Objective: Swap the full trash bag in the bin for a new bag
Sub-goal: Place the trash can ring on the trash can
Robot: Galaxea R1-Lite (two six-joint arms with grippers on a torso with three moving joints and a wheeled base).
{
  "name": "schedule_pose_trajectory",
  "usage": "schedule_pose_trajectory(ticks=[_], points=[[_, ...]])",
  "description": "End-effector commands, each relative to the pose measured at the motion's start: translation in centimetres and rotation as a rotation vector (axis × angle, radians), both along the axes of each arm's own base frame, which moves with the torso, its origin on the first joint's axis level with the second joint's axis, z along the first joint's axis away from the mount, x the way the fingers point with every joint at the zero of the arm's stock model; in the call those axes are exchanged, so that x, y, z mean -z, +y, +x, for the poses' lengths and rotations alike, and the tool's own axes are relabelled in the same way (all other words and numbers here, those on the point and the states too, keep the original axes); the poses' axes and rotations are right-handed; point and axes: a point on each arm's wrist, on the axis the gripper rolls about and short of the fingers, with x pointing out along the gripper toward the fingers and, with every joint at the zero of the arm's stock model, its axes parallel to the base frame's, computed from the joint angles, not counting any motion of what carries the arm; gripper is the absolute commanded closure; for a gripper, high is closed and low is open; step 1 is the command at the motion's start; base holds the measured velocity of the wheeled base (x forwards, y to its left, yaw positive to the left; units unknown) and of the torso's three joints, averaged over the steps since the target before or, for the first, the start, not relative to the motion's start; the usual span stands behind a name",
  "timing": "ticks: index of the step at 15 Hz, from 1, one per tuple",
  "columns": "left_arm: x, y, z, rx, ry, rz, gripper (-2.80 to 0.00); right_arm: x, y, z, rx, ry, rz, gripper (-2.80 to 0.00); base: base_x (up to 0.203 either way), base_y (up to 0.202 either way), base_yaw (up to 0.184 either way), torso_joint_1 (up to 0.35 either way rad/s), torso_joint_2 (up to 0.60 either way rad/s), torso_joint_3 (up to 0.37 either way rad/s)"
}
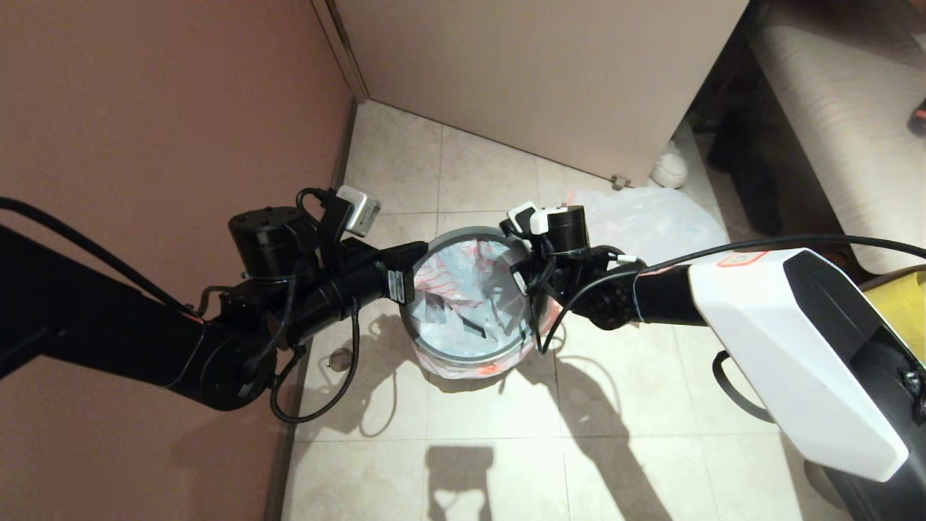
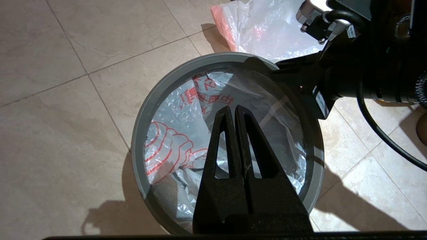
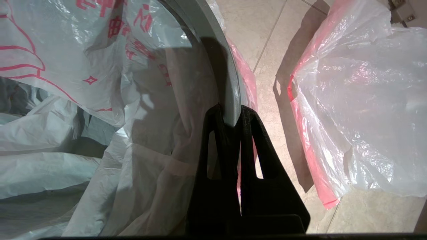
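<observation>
Two black arms reaching in from either side of the head view toward the bin [image 1: 474,362], at the middle of the frame on a pale tiled floor [image 1: 499,463]. Bin ringed by a grey hoop [image 1: 470,233] and lined with the full trash bag [image 1: 448,278], red drawing and red characters showing on its upper left inside wall, pink hem folded down outside below the hoop at the lower edge. Crumpled pale plastic visible deeper inside.

Left gripper [image 2: 234,108] seen in the left wrist view at centre, hanging over the open mouth of the bin, fingers pressed together with no gap and nothing between them. Same gripper [image 1: 418,253] at the left edge of the hoop in the head view.

Right gripper [image 3: 230,111] in the right wrist view at centre, fingers clamped on the grey hoop, one finger inside the ring and one outside, bag plastic just beside them. Same gripper [image 1: 522,271] at the right edge of the hoop in the head view.

New bag [image 1: 651,221] lying on the floor up and to the right of the bin, near a beige cabinet [image 1: 535,72], empty, plain white with an orange-pink hem, apart from the bin. Brown wall [image 1: 159,108] filling the left side.
</observation>
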Motion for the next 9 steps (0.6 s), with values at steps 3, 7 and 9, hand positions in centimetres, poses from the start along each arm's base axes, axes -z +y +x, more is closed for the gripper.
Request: schedule_pose_trajectory(ticks=[3, 7, 9], points=[[0.0, 0.0, 0.0, 0.001, -0.005, -0.001, 0.0, 0.5, 0.3, 0.0, -0.005, 0.007, -0.007, 0.0, 0.0, 0.0, 0.0, 0.0, 0.0, 0.0], [0.1, 0.0, 0.1, 0.001, -0.002, 0.0, 0.0, 1.3, -1.0, 1.1, 0.026, 0.018, -0.016, 0.0, 0.0, 0.0, 0.0, 0.0, 0.0, 0.0], [0.2, -0.1, 0.1, 0.003, 0.002, 0.003, 0.0, 1.3, -1.2, 1.2, 0.028, 0.018, -0.016, 0.0, 0.0, 0.0, 0.0, 0.0, 0.0, 0.0]])
